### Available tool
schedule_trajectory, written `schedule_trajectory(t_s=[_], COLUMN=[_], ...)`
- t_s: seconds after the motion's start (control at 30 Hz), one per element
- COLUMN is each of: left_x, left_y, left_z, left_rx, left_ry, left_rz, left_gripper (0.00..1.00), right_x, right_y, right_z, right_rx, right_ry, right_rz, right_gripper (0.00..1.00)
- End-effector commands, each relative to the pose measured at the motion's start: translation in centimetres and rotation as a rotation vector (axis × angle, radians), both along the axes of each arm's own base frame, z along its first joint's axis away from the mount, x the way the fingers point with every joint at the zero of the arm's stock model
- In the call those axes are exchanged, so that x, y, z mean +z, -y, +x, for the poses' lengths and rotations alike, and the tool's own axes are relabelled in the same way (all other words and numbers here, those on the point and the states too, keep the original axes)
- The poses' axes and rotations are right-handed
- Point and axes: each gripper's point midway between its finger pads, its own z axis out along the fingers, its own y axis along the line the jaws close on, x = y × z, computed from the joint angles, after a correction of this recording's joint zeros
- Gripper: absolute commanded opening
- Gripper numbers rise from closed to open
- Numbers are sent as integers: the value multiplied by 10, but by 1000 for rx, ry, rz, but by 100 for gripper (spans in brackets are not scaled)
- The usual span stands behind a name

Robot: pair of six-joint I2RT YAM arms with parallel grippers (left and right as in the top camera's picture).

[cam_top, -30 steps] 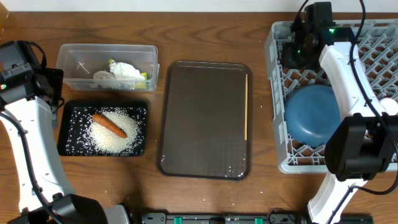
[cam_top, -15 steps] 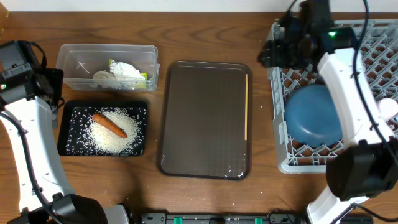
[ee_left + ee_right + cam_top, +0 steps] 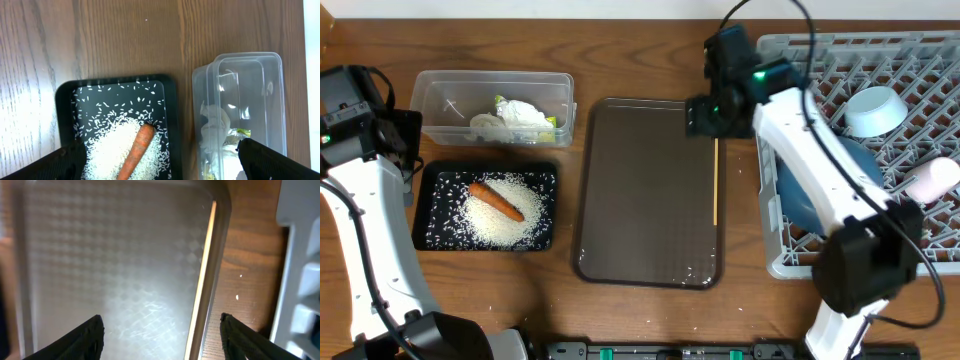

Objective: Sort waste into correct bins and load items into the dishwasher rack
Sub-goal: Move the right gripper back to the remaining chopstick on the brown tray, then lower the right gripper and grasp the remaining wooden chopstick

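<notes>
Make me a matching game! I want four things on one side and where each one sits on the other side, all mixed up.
Things:
1. carrot
2. crumpled wrapper
3. wooden chopsticks
4. small light-blue bowl

Places:
A. in the grey rack
B. in the black tray, on the rice
C. on the brown tray, along its edge
D. in the clear tub

Pairs: 1-B, 2-D, 3-C, 4-A

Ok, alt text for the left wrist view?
A shallow black rectangular tray holding loose white rice grains and an orange carrot lies beside a clear rectangular plastic tub containing a crumpled white wrapper, on a wooden table. The open left gripper hangs above.
</notes>
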Motion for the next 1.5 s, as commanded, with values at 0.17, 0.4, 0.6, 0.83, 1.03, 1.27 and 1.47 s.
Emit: schedule_trajectory(t_s=[0.17,0.4,0.6,0.83,1.03,1.27,1.47], left_x=[-2,-2,-2,-2,-2,-2,-2], left_y=[-2,-2,-2,-2,-2,-2,-2], left_z=[-1,-1,-1,-1,-1,-1,-1], left_rx=[1,1,1,1,1,1,1], left_ry=[-12,-12,-12,-12,-12,-12,-12], left_rz=[2,2,2,2,2,2,2], left_gripper=[99,99,99,99,99,99,99], right_x=[-66,-97,-105,-111,-125,-133,-143], right_y=[2,2,3,3,4,7,2], right_z=[-4,-4,-6,-6,-9,-14,-19], right_rx=[-45,-44,-44,-52,-69,-69,-74], right_ry=[-128,-180,-195,-193,-191,-204,-199], right_rz=[-91,-116,-123,-120,-115,-123,-118], right_gripper=[69,69,69,69,68,67,42])
